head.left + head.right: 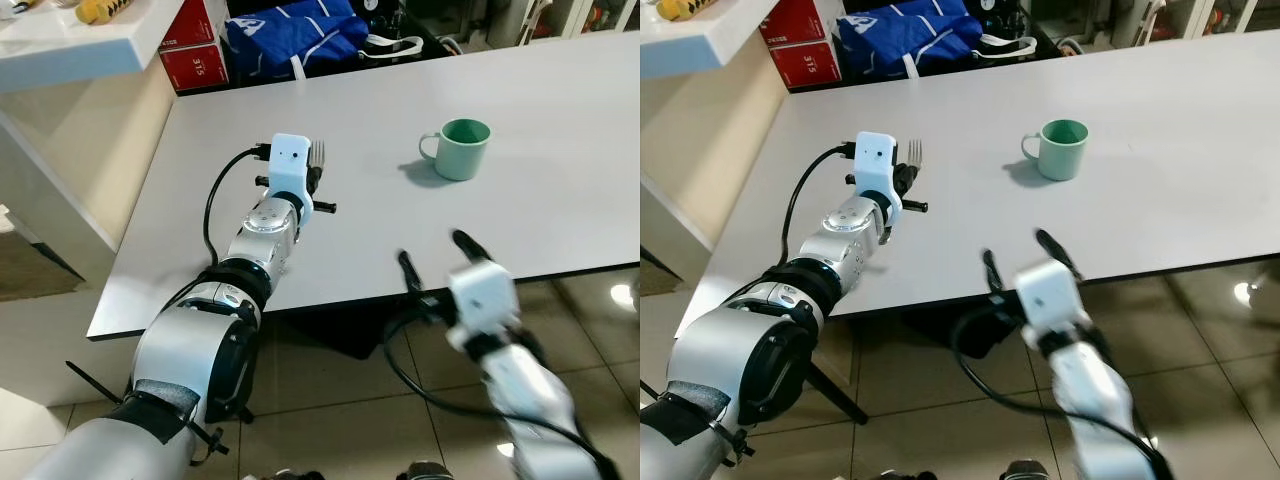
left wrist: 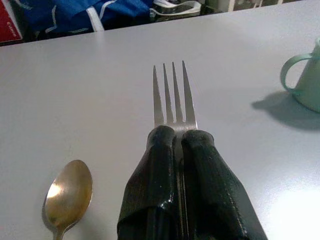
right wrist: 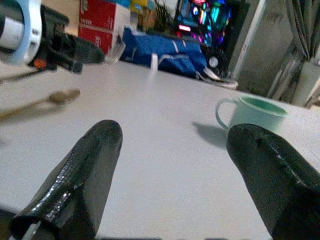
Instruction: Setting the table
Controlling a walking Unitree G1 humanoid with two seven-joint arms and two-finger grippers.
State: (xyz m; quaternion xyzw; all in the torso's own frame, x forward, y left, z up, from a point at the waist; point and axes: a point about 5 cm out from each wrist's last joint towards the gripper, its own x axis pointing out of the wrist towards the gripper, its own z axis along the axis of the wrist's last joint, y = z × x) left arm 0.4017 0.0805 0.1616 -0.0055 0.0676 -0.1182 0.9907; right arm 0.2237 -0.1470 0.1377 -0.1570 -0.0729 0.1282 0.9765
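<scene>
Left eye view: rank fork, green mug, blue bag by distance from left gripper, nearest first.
1. fork: clamped in the left gripper, tines pointing away over the table.
2. green mug: on the table, to the gripper's right.
3. blue bag: beyond the table's far edge.

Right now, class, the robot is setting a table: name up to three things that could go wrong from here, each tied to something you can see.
1. The left gripper pinches the fork just below its tines; it may twist or slip when set down.
2. The spoon lies close beside that gripper, so lowering the fork could knock it.
3. The right gripper hangs open at the table edge, facing the green mug; a careless reach might tip it.
</scene>
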